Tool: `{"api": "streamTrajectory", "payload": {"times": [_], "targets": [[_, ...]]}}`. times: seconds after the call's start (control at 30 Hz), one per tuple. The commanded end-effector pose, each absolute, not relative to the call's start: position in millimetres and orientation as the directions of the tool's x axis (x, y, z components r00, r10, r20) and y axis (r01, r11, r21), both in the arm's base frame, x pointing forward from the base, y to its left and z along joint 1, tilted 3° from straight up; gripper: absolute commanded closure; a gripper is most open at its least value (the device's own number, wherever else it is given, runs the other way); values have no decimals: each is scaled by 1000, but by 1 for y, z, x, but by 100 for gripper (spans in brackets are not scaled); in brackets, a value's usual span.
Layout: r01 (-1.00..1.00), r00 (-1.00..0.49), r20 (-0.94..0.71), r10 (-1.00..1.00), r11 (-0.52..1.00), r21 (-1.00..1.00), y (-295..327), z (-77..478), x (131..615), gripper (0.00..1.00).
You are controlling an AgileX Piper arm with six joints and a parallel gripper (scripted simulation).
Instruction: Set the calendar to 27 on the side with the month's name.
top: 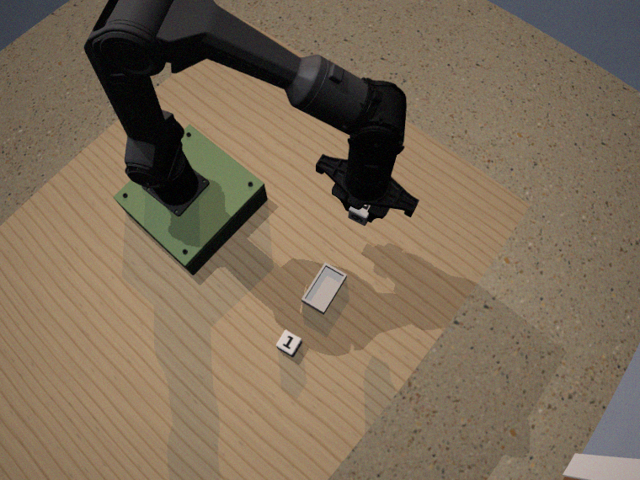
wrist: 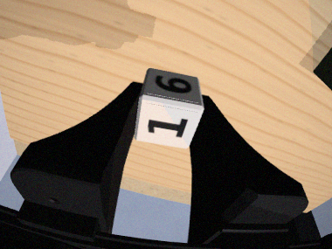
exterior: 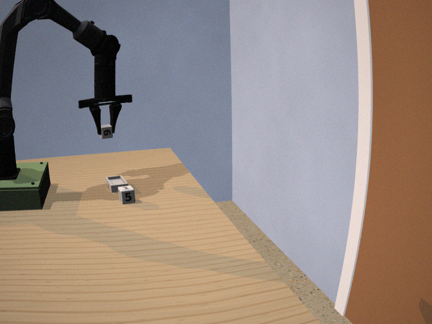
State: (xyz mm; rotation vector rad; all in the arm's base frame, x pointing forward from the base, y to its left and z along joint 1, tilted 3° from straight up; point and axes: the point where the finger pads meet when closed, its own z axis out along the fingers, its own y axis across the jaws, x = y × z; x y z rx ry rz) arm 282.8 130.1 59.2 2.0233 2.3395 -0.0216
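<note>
My gripper (exterior: 106, 129) (wrist: 168, 103) is shut on a white cube (exterior: 106, 132) (wrist: 166, 122), high above the table and beyond the tray from the exterior view. In the wrist view, the cube shows a sideways 1 and a shaded sideways 6 or 9. The exterior view shows a sideways 6 or 9. A second cube (top: 288, 343) (exterior: 127, 195) stands flat on the table outside the tray, with 1 on top and an upright 5 facing the exterior camera. The white tray (top: 323, 290) (exterior: 116, 181) lies flat and empty; no month's name is readable.
The green base block (top: 224, 181) (exterior: 21, 199) carries the arm, left of the tray. The wooden table (top: 96, 309) (exterior: 162, 259) ends to the right of the tray and loose cube. The loose cube stands close to the tray's near end as seen by the exterior view.
</note>
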Motion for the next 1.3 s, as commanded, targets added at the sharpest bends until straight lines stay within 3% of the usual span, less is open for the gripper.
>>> {"api": "streamTrajectory", "payload": {"times": [0.0,0.8,1.27], "targets": [[992,-123,-46,991,125,25,131,59,284,65],[994,-106,-46,993,107,23,131,57,283,65],[994,-105,-47,993,106,22,129,20,284,65]]}}
